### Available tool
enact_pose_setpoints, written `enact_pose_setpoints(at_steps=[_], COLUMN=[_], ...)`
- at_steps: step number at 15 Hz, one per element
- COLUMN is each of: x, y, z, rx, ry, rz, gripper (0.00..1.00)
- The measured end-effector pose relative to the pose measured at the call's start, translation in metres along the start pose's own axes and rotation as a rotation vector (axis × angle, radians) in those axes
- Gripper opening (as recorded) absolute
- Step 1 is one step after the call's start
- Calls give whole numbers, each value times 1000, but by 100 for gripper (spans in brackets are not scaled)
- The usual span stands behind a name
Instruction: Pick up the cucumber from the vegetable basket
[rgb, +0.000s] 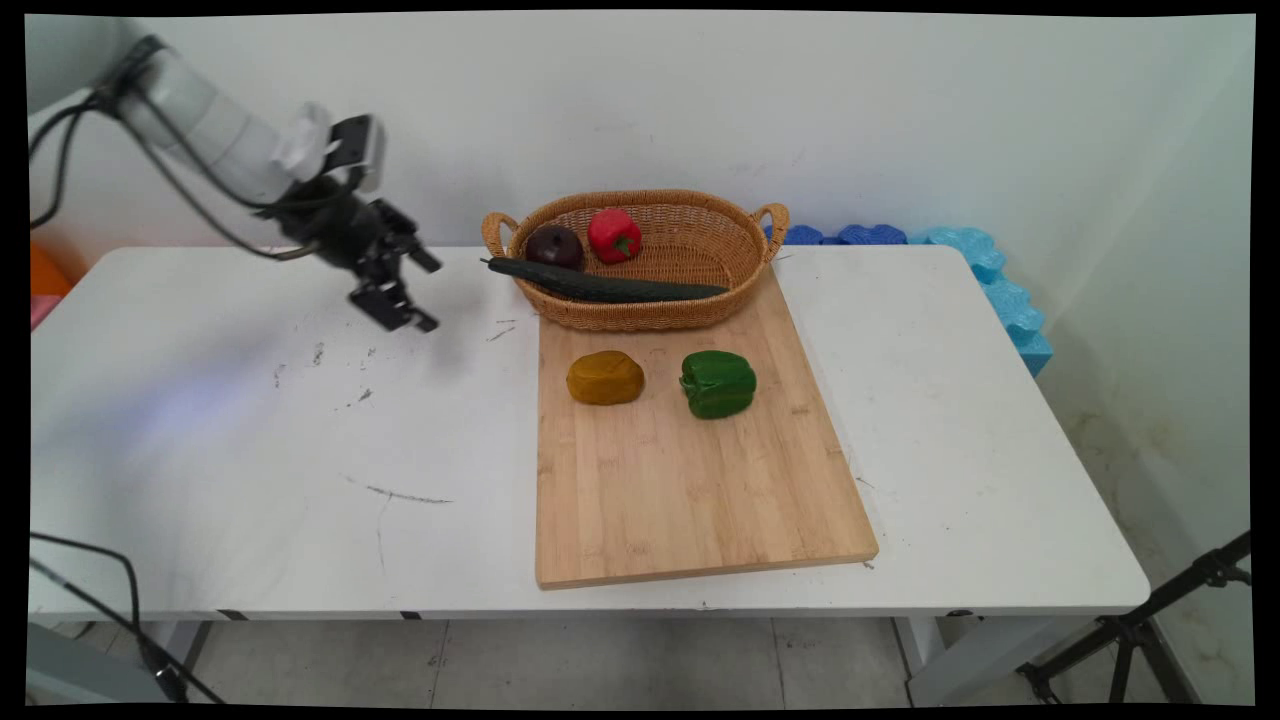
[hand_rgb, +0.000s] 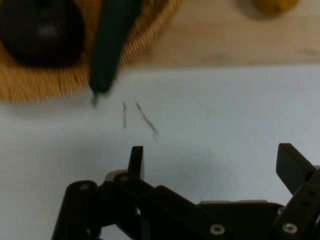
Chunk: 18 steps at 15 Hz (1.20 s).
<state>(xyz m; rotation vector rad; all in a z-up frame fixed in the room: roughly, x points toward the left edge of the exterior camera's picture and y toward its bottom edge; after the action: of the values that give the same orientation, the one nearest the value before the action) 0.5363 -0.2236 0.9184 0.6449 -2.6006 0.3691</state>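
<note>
The black gripper (rgb: 418, 292) hangs above bare table, fingers spread wide, holding nothing. Nearest, to its right, the dark green cucumber (rgb: 605, 286) lies across the basket (rgb: 700, 250), tip overhanging the rim.

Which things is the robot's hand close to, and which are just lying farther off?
Near the open gripper: cucumber, its tip poking out over the basket rim; dark round fruit inside the basket.

Farther off: red pepper in the basket; green pepper and yellow-brown lump on the cutting board.
</note>
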Motion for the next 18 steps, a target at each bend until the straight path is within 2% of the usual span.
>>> enact_pose_setpoints(at_steps=[6, 9, 18], x=[71, 98, 142], y=[-30, -44, -70], z=[44, 71, 137], rx=[3, -4, -37], ry=[24, 20, -9], rz=[97, 132, 164], gripper=[100, 100, 100])
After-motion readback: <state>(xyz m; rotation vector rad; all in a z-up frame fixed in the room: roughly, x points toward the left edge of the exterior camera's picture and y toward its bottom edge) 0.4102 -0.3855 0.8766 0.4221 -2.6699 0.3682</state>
